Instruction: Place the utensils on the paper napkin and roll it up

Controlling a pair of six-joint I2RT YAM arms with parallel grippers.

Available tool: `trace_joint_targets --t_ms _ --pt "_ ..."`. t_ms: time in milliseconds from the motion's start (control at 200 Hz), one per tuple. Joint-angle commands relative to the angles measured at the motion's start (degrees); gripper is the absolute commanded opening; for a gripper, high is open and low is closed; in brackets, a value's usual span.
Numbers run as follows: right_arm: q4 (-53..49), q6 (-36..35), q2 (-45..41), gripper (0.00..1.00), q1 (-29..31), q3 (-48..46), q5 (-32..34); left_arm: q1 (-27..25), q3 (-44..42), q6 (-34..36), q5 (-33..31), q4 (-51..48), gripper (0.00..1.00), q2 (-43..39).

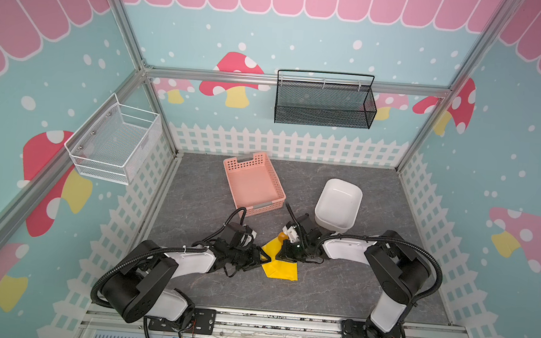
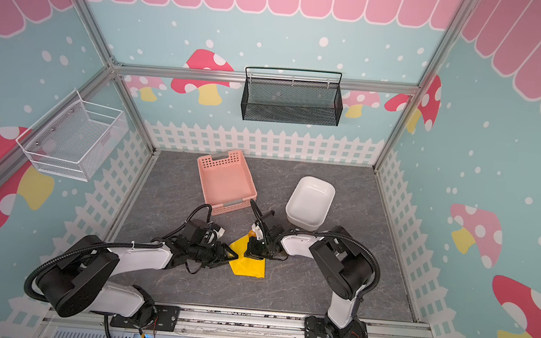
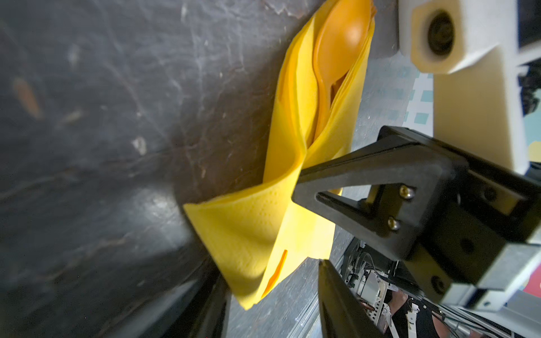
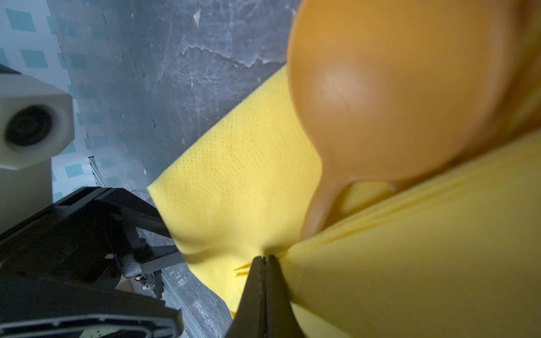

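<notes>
The paper napkin lies just near of the middle of the grey table, between the two arms. It is bright yellow and loosely folded over on itself, not a tidy tube. On the far side the pink basket stands to the left and the white tub to the right, both apart from the paper. The left gripper comes in from the left with its jaws partly apart around the napkin's left flap, one finger touching the paper. The right gripper has its jaws pressed tight together, tips at a pucker in the sheet — whether paper is caught between them I cannot tell. The utensils sit inside the fold: the spoon pokes its round bowl out at the far end, and a thin orange strip shows at the other end.
</notes>
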Motion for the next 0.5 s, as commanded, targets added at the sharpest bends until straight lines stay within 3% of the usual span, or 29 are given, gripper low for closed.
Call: trace_joint_targets --t_ms 0,220,495 --pt "-1.5 0.4 2.0 0.03 0.6 -1.4 1.0 -0.2 -0.3 -2.5 -0.8 -0.8 0.5 -2.3" --pt "-1.5 0.4 1.8 0.03 0.6 -1.6 1.0 0.0 1.3 -2.0 -1.6 -1.9 0.5 -3.2" --pt "-1.4 0.3 1.7 0.03 0.6 -1.7 1.0 0.3 6.0 3.8 -7.2 -10.1 0.48 -2.3"
